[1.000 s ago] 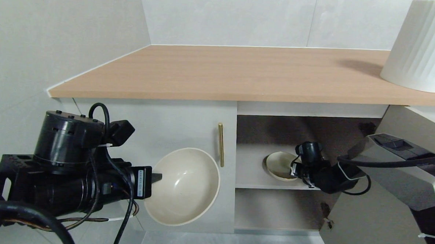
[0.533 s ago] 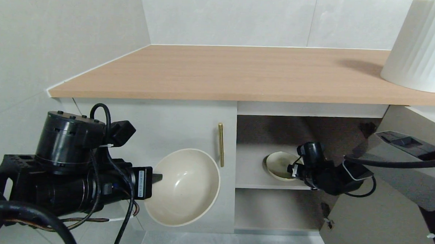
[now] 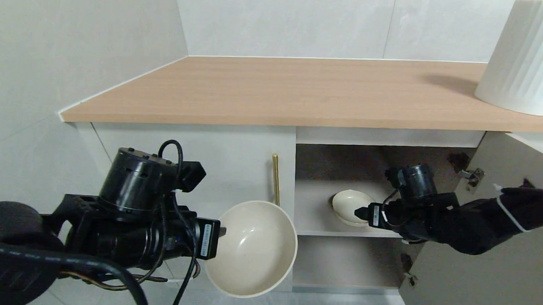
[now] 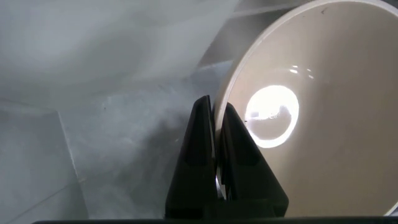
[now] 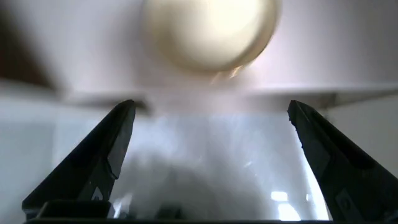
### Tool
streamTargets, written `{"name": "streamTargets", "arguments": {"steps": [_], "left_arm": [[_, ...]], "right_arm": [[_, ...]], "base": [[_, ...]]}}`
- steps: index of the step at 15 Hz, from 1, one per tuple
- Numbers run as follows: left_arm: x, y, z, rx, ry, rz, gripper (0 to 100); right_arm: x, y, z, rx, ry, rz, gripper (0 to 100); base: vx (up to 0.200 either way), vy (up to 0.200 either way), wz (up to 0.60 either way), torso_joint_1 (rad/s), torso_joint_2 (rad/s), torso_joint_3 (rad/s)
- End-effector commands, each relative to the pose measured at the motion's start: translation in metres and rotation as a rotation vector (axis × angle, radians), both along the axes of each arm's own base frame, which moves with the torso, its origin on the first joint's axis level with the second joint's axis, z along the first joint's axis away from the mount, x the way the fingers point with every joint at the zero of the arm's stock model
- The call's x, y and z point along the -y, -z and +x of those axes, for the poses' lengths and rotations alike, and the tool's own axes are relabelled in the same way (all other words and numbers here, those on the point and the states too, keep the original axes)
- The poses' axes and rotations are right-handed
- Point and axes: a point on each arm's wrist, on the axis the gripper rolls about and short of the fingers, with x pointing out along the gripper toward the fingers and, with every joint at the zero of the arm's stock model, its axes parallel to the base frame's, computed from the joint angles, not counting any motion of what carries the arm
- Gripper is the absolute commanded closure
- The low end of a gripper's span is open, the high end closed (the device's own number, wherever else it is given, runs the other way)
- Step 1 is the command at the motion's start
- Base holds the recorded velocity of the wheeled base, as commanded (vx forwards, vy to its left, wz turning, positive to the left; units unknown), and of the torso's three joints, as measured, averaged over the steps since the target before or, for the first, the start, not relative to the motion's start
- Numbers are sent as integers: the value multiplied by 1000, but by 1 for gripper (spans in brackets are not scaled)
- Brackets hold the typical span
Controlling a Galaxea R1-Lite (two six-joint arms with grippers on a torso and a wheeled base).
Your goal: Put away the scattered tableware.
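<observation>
- Now the left tool (image 3: 220, 232) is clenched on the rim of the big bowl (image 3: 253, 250), held on edge in front of the cabinet's closed left door (image 3: 198, 158).
- Right tool (image 3: 360, 213) gapes released, just near of the small bowl (image 3: 348, 205) on the shelf (image 3: 312, 220).
- Both bowls look rigid, glossy, likely slippery and breakable. A rim pinch seems the natural hold.

The tall white ribbed container (image 3: 527, 58) runs off the head view's top and right edges, the small cream dish (image 5: 211, 31) is blurred and cropped in the right wrist view, and the large cream bowl (image 4: 323, 112) overruns the left wrist view's edges.
</observation>
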Motion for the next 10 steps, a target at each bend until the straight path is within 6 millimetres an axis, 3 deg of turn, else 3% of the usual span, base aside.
{"name": "streamTargets", "arguments": {"steps": [1, 3, 5, 8, 10], "left_arm": [[23, 14, 10, -28, 30, 43, 100], [46, 26, 15, -22, 23, 112, 100], [56, 34, 12, -29, 37, 142, 100], [63, 34, 6, -17, 41, 158, 100], [66, 33, 2, -6, 42, 165, 100]], "right_arm": [[0, -60, -44, 49, -118, 67, 0], [2, -98, -80, 32, -221, 107, 0], [-5, -113, -104, 26, -287, 110, 0], [-33, -105, -127, -35, -415, 75, 0], [-50, -91, -127, -78, -451, 48, 0]], "base": [[0, 0, 0, 0, 0, 0], [0, 0, 0, 0, 0, 0], [0, 0, 0, 0, 0, 0], [0, 0, 0, 0, 0, 0], [0, 0, 0, 0, 0, 0]]}}
